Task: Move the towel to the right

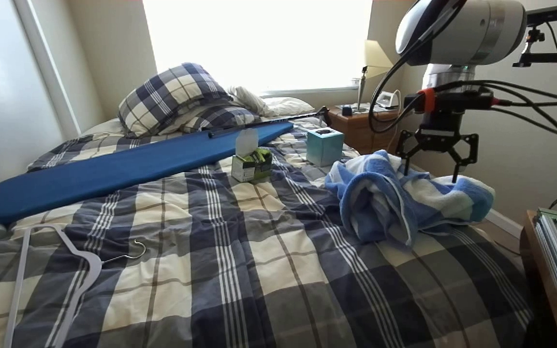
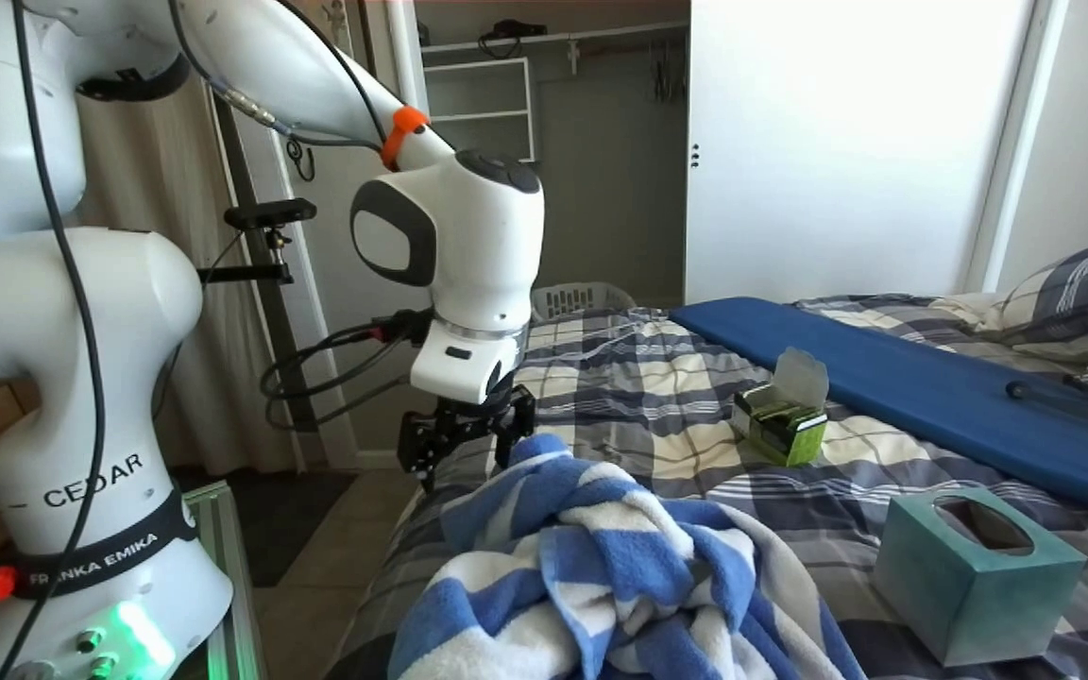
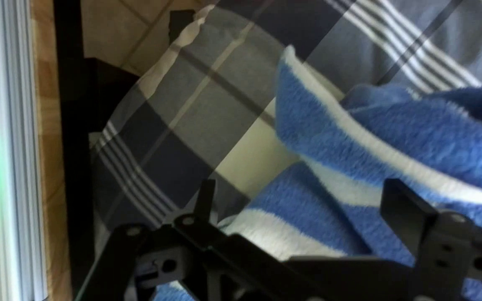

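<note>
Currently, in an exterior view, the gripper [image 1: 431,175] stands over the towel [image 1: 409,200], jaws parted wide, nothing clamped; tips right at the cloth, contact unclear. Towel lies bunched on the plaid bedspread [image 1: 259,241], at the right of that view, near its edge. In an exterior view, a teal tissue box [image 2: 978,586] sits near the heap; a sweep that way could knock it. Wrist view: fingers [image 3: 404,213] well apart, one over blue-and-white folds, the other over bedspread. Closing this low might pinch both fabrics, I judge; a sloppy lift could snag terry loops and drag the pile loose. If nudged outward, the towel could hang over and slide to the floor [image 3: 111,33] by its own weight.
</note>
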Robot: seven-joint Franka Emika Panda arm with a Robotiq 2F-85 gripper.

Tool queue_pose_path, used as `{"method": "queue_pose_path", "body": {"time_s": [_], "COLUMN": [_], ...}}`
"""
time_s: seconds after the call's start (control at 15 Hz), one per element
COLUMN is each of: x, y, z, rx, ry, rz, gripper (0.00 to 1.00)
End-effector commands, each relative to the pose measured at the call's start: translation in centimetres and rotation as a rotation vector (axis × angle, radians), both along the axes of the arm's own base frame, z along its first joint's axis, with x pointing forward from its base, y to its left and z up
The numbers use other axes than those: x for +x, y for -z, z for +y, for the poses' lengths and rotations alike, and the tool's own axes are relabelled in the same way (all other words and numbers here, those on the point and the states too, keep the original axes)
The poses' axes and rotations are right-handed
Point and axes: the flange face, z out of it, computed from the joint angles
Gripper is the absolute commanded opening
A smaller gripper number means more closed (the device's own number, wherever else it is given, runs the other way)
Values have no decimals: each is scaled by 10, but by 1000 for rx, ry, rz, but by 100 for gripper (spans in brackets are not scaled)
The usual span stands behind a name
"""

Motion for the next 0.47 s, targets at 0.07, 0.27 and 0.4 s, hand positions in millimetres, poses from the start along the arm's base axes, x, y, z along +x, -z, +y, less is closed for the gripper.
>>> {"method": "queue_pose_path", "body": {"time_s": [0.07, 0.27, 0.4], "x": [12, 17, 17], "y": [10, 12, 12], "z": [21, 28, 28], "rx": [42, 52, 55], "ry": [-36, -48, -49], "rz": [-49, -64, -67], "gripper": [100, 100, 100]}}
